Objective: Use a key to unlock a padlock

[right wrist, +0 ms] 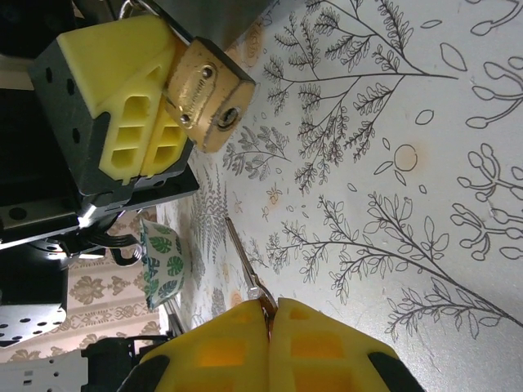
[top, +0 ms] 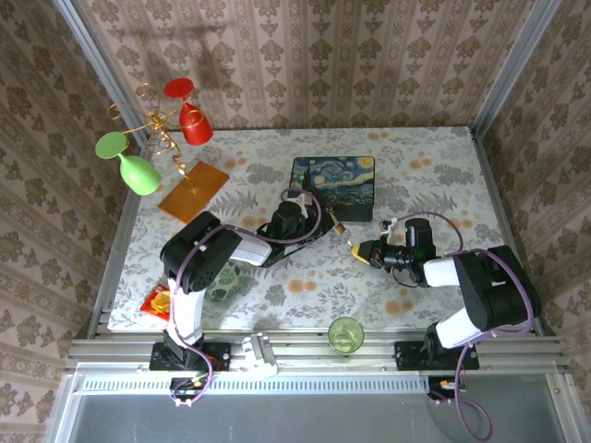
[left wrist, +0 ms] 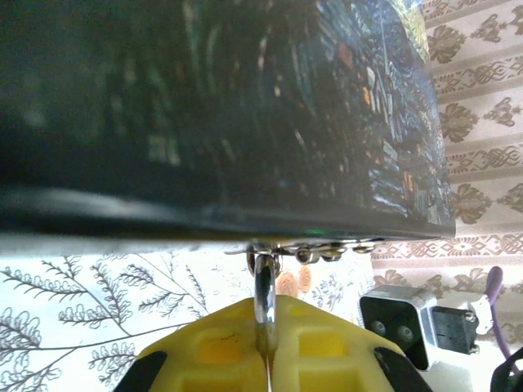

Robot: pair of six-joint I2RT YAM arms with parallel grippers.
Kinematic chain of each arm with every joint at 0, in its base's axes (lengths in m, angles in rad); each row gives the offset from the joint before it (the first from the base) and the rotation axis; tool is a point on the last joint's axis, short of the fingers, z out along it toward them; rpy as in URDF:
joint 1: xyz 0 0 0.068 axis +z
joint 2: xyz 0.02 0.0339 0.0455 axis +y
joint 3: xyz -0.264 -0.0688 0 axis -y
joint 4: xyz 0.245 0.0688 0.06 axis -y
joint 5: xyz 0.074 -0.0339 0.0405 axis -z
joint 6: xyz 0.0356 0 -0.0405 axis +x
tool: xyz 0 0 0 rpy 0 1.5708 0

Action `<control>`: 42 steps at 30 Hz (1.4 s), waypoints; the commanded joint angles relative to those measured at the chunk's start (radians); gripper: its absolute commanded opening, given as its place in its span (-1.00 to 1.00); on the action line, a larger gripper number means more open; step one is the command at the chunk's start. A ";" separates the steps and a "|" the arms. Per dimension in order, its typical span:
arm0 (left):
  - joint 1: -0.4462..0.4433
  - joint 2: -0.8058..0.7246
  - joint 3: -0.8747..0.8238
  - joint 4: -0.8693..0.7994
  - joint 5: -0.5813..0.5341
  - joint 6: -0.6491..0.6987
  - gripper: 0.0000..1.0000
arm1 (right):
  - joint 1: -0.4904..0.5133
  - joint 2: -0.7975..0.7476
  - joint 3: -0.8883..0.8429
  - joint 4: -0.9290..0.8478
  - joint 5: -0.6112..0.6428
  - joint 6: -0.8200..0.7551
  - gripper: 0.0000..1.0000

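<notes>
The small brass padlock (right wrist: 204, 94) hangs at the front edge of the painted starry-night box (top: 334, 187), its keyhole end facing my right wrist camera. In the top view the padlock (top: 339, 224) sits just in front of the box. My left gripper (left wrist: 265, 327) is shut on the padlock's silver shackle (left wrist: 264, 294), under the box's metal hasp (left wrist: 306, 253). Its yellow fingers (right wrist: 135, 122) show beside the brass body. My right gripper (right wrist: 270, 314) is shut on the key (right wrist: 245, 265), whose blade points toward the padlock but stays well short of it. From above, the right gripper (top: 358, 250) is right of the padlock.
A green cup (top: 345, 334) stands at the near edge between the arm bases. A leaf-patterned bowl (top: 224, 284) and a red packet (top: 155, 302) lie near the left arm. A wire stand on an orange base (top: 193, 191) with red and green glasses stands at the back left.
</notes>
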 commanded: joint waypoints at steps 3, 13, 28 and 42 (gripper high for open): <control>0.005 -0.023 0.003 0.086 0.011 -0.021 -1.00 | -0.004 0.038 0.010 0.083 -0.032 0.045 -1.00; 0.007 0.004 0.002 0.144 0.020 -0.063 -1.00 | -0.012 0.299 0.000 0.531 -0.124 0.250 -1.00; 0.016 0.005 -0.011 0.178 0.034 -0.085 -1.00 | -0.066 0.384 0.041 0.658 -0.234 0.304 -1.00; 0.015 0.002 -0.010 0.177 0.038 -0.086 -1.00 | -0.046 0.432 0.091 0.678 -0.238 0.327 -1.00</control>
